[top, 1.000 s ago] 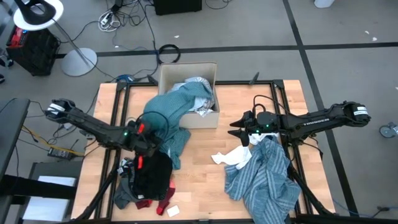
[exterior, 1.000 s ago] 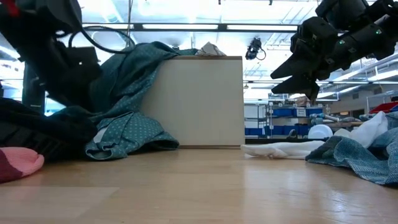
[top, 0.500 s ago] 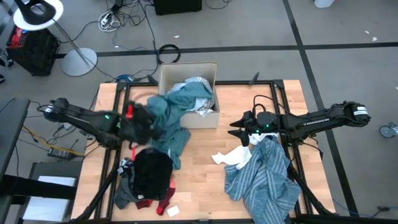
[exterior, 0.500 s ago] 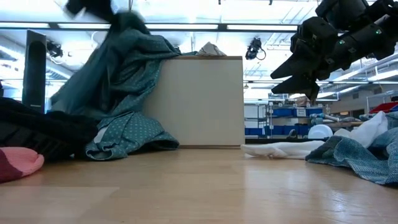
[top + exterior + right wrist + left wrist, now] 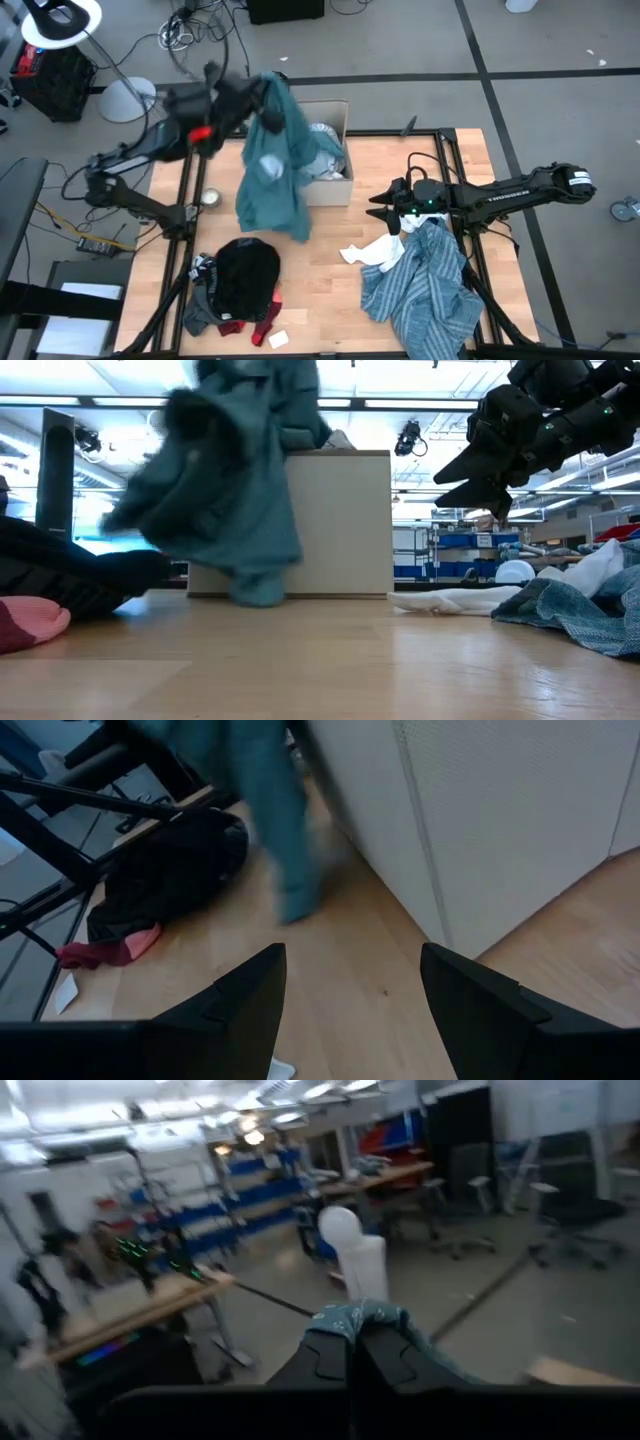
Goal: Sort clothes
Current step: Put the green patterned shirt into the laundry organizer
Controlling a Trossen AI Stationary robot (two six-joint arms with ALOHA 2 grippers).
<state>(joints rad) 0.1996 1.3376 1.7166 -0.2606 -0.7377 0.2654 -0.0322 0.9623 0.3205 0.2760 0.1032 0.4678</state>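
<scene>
Left gripper [image 5: 268,100], seen from above, is raised beside the tan cardboard box [image 5: 335,185], pinching a soft teal garment [image 5: 272,170] that hangs over the wooden table [image 5: 320,290]; black clothes [image 5: 245,280] lie below, and the right gripper [image 5: 385,212] hovers with fingers spread by a striped shirt [image 5: 425,285]. Low view: the teal cloth [image 5: 225,500] dangles before the box [image 5: 340,525]. Left wrist view: fingers [image 5: 320,1360] clamp teal fabric [image 5: 365,1318]. Right wrist view: fingers [image 5: 245,1005] apart. No readable writing.

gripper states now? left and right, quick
Left gripper: shut on the teal garment, lifted high by the cardboard box.
Right gripper: open, empty, above the table.
</scene>
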